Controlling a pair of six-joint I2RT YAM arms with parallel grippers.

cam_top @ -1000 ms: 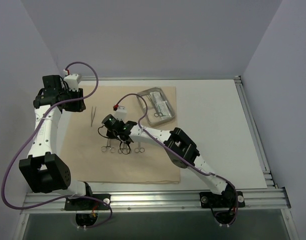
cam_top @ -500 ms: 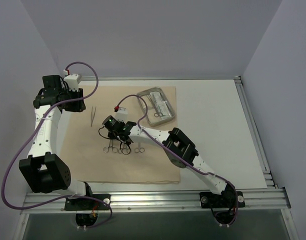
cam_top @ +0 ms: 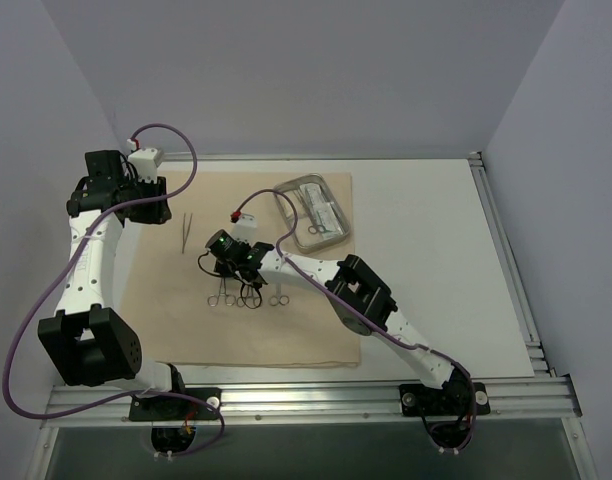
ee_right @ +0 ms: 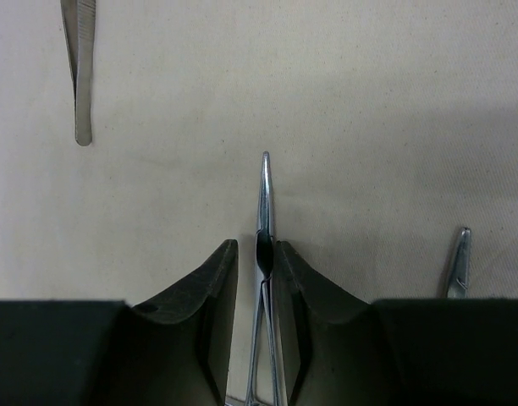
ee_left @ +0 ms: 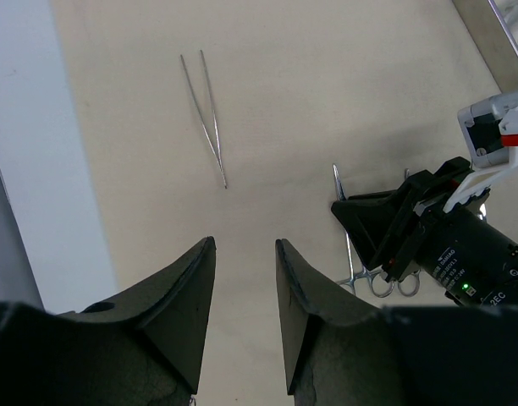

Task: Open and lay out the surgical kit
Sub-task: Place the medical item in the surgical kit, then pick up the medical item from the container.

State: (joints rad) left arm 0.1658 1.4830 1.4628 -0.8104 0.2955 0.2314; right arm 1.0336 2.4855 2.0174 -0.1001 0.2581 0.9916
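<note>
The beige cloth wrap (cam_top: 316, 330) lies spread flat on the table. Thin tweezers (cam_top: 186, 231) (ee_left: 206, 114) rest on its left part. My right gripper (ee_right: 256, 245) (cam_top: 226, 262) is low over the cloth, and its jaws stand slightly apart on either side of thin metal forceps (ee_right: 263, 199) that lie on the cloth. A gap shows on the left side of the forceps. Their ring handles (cam_top: 218, 297) lie beside two more ring-handled instruments (cam_top: 251, 298). My left gripper (ee_left: 245, 245) hovers open and empty above the cloth's left edge. The steel tray (cam_top: 282, 200) holds clear packets (cam_top: 321, 212).
Bare white table (cam_top: 436, 260) lies to the right of the cloth. Another instrument's tip (ee_right: 459, 262) lies to the right of my right gripper. Side walls close the workspace on the left and right, and a metal rail (cam_top: 286, 400) runs along the near edge.
My right gripper has shifted slightly right with the forceps and lowered. Its jaws have parted from a tight grip to a small gap. The left arm has not moved.
</note>
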